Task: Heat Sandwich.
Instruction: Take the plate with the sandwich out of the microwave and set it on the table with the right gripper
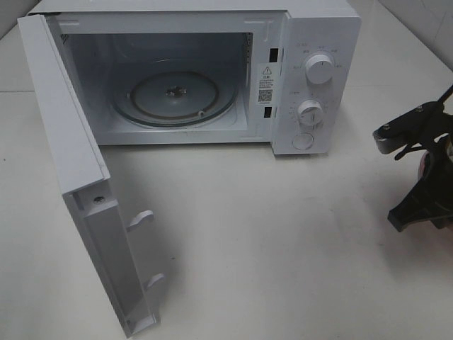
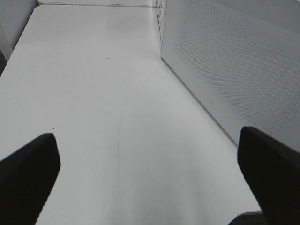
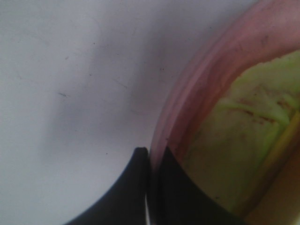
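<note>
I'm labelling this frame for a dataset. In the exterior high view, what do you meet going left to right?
Open microwave door → glass turntable inside the cavity → control knobs → right gripper at the right edge.

The right arm (image 1: 417, 138) at the exterior view's edge was a black angular gripper body with a flash of red behind it; the left gripper (image 2: 150, 178) showed two broad matte-black fingers; the right gripper (image 3: 149, 187) showed smooth, black, curved fingers tapering to points.
</note>
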{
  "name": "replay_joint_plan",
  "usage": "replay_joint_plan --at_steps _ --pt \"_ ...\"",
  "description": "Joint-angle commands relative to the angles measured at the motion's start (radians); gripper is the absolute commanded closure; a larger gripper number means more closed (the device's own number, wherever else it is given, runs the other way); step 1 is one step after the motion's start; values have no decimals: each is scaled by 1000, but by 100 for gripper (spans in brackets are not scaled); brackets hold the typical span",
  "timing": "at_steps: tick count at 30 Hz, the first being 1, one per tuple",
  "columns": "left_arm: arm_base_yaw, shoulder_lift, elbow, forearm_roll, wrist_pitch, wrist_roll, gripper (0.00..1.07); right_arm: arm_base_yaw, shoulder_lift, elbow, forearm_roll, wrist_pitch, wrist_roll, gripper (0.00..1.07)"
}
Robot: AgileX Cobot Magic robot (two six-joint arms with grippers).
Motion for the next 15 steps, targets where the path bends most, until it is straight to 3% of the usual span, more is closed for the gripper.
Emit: replay_joint_plan --at_steps 1,15 --pt "2 -23 5 -1 -13 0 9 -7 53 -2 -45 -27 61 107" --pt "2 -23 5 -1 -13 0 9 -7 177 -2 -69 -120 140 106"
